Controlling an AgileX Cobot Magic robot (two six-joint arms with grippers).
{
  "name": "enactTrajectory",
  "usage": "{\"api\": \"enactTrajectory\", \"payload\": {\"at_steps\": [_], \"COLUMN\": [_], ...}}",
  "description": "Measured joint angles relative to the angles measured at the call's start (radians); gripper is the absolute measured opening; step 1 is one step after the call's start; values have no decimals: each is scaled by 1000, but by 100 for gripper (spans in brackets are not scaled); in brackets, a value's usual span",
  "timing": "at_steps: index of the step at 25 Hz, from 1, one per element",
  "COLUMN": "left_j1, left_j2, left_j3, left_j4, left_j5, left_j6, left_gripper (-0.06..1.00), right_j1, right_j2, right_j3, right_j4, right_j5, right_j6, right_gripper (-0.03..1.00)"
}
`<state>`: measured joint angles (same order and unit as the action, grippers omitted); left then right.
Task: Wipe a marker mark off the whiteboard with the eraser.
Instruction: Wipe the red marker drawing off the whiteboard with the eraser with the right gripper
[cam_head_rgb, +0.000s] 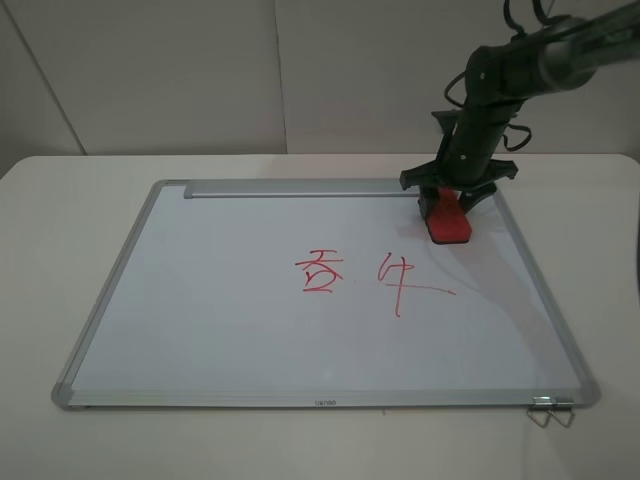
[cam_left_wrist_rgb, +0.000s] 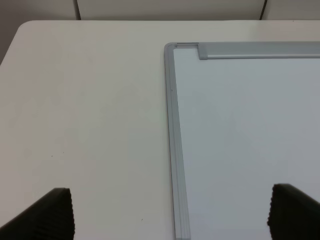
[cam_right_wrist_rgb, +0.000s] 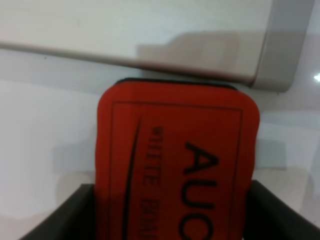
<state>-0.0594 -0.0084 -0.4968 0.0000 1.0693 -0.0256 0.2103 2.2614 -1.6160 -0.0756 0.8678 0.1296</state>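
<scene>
While over the whiteboard (cam_head_rgb: 200, 300) — eraser (cam_head_rgb: 448, 226) within right claw (cam_head_rgb: 453, 200)

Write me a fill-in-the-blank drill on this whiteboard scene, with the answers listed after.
The eraser clamped in the right gripper is coloured ____.
The whiteboard carries the marker mark and ____ other red mark.
The left gripper is open and holds ____.
Missing words: red; one; nothing.
</scene>
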Motion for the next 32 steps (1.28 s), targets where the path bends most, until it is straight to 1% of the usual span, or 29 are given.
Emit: {"api": "enactTrajectory", "payload": {"at_steps": [8, 12, 14, 17, 20, 23, 25, 29, 32], "left_j1": [0, 0, 0, 0, 0, 0, 0, 0, 0], "left_j2": [0, 0, 0, 0, 0, 0, 0, 0, 0], "left_j3": [0, 0, 0, 0, 0, 0, 0, 0, 0], "left_j4": [0, 0, 0, 0, 0, 0, 0, 0, 0], "left_j5": [0, 0, 0, 0, 0, 0, 0, 0, 0], "left_j6": [0, 0, 0, 0, 0, 0, 0, 0, 0], "left_gripper": [77, 77, 77, 77, 77, 77, 77, 77, 77], "right_j1": [0, 7, 29, 98, 182, 267, 309, 361, 379], "right_j2": [0, -10, -24, -37, -39, -39, -39, -38, -23], "right_j3": [-5, -38, -67, -104, -111, -111, -111, -111, -111], "right_j4": [0, -2, -2, -1, -1, -9, -9, -32, -51], "right_j5": [1, 37, 57, 68, 69, 71, 71, 74, 73], "right_j6": [0, 0, 0, -17, -98, -228, -328, -496, -570], "right_gripper": [50, 50, 50, 50, 50, 50, 50, 50, 50]}}
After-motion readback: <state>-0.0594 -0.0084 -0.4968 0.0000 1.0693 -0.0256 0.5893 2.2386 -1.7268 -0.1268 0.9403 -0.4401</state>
